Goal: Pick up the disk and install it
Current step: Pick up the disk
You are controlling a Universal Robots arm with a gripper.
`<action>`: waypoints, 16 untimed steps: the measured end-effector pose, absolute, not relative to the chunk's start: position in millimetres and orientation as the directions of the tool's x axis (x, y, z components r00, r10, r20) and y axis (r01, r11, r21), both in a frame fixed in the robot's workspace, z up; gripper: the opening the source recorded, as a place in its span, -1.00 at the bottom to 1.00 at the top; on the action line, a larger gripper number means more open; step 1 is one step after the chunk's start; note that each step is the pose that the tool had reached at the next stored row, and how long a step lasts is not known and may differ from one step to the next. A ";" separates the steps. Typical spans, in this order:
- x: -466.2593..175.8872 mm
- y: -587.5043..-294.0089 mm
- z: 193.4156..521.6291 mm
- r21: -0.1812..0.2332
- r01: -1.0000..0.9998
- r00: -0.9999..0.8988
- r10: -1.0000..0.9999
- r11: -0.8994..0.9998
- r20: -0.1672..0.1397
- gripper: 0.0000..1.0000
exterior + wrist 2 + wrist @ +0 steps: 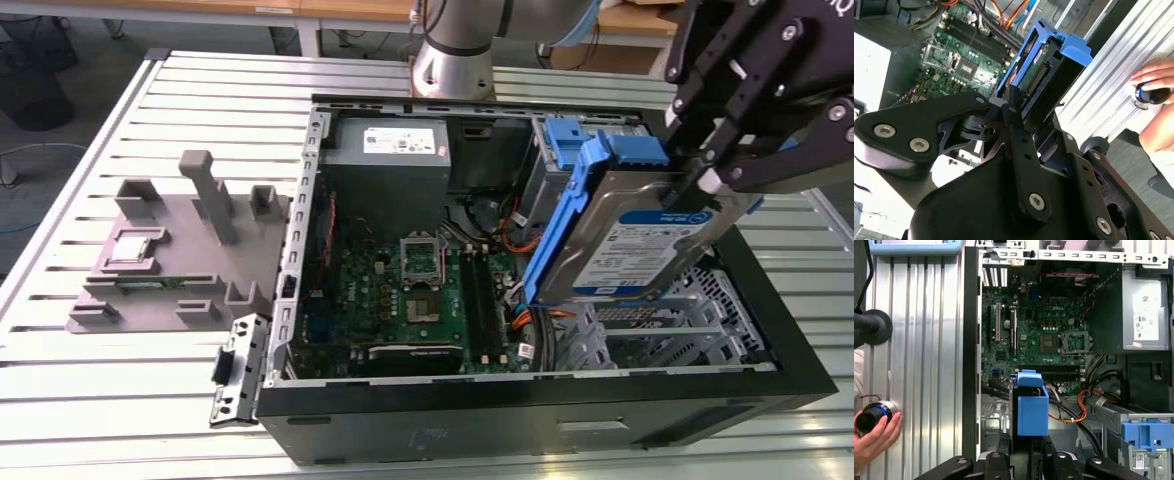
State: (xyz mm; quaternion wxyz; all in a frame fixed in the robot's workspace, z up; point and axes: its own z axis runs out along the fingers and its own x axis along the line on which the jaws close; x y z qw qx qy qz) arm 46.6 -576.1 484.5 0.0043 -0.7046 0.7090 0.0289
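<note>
Exterior view has the disk [638, 240] clenched at its top edge in my gripper [705, 186], tilted above the drive cage [674, 320] of the open computer case [534, 405], so I judge pickup is done and install is underway, needing its rails squared to the bay; first wrist view adds a person's hand [876, 439] on a knob [873, 415].

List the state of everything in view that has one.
disk: gripped, tilted, not yet seated
gripper: jaws shut on the disk
case: side open, motherboard exposed
hand: resting on a knob
</note>
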 end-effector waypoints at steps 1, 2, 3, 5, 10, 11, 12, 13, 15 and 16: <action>48.6 -576.1 484.4 0.035 -0.999 -0.007 -0.999 0.006 -0.047 -0.31; 49.8 -576.2 484.4 0.035 -0.999 -0.007 -0.999 0.005 -0.047 -0.31; 50.6 -576.7 484.4 0.035 -0.999 -0.007 -0.999 0.006 -0.047 -0.31; 51.8 -578.5 484.4 0.035 -0.999 -0.007 -0.999 0.006 -0.047 -0.31; 53.7 -583.0 483.6 0.035 -0.999 -0.007 -0.999 0.006 -0.047 -0.31; 54.5 -583.2 483.0 0.035 -0.999 -0.008 -0.999 0.006 -0.047 -0.31; 55.5 -583.4 482.4 0.035 -0.999 -0.008 -0.999 0.006 -0.047 -0.31; 57.0 -583.5 481.9 0.035 -0.999 -0.008 -0.999 0.006 -0.047 -0.31; 61.6 -583.6 480.9 0.035 -0.999 -0.008 -0.999 0.006 -0.047 -0.31; 64.2 -583.6 480.5 0.035 -0.999 -0.008 -0.999 0.006 -0.047 -0.31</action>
